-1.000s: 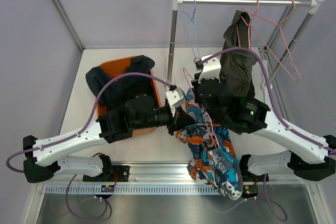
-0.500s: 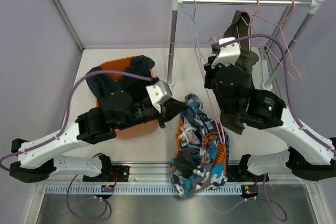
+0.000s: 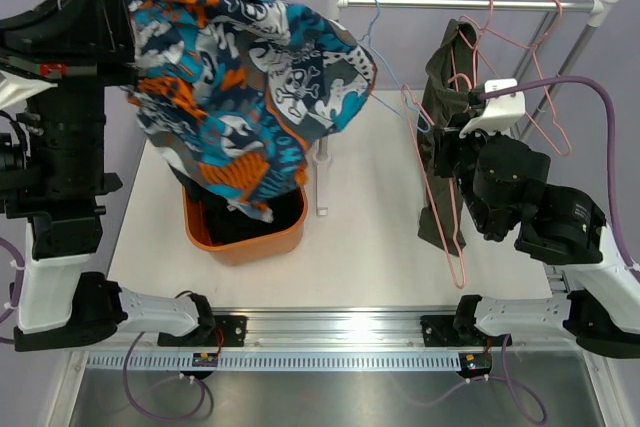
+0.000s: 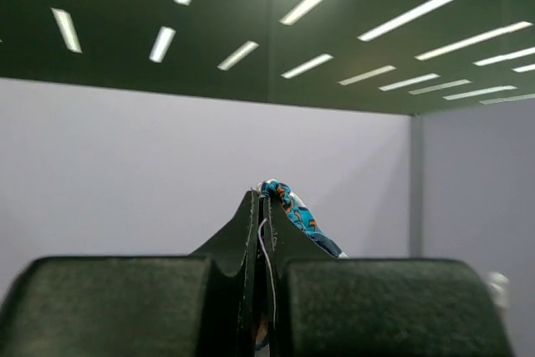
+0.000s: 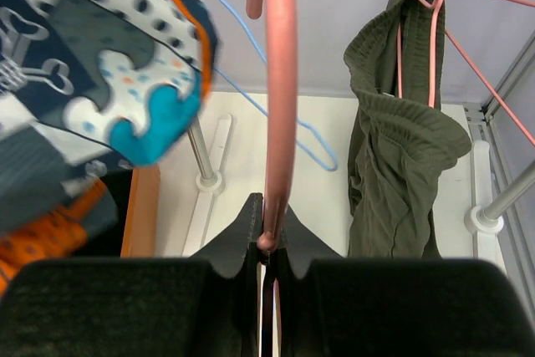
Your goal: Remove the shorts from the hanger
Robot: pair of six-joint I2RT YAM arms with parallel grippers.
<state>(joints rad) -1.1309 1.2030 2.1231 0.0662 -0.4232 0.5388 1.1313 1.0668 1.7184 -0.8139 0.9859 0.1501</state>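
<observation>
**Ana:** While the left arm is reared up like that, what is it carrying?

**Ben:** The patterned shorts (image 3: pixel 240 57). The left end effector (image 4: pixel 263 206) is pinched tight on a fold of them, and a bit of the blue-and-orange cloth pokes out between the tips. The rest drapes down over the orange bin (image 3: pixel 290 232), probably lifted so the hem clears the rim before a drop.

**Ana:** Anything in the bin?

**Ben:** Dark shorts (image 3: pixel 235 225) lie inside, though I can't make out from above whether it's one pair or two.

**Ana:** And the other arm?

**Ben:** The right end effector (image 5: pixel 269 206) is closed narrow on the wire of a bare pink hanger (image 5: pixel 278 81), holding it upright above the desk (image 3: pixel 370 217). I'd say that grip is there to steady the hanger while the cloth gets pulled away.

**Ana:** What's left?

**Ben:** The olive shorts (image 5: pixel 393 156) hang from another pink hanger (image 5: pixel 435 31) on the rail (image 3: pixel 440 4), beside an empty blue hanger (image 3: pixel 375 32).
</observation>
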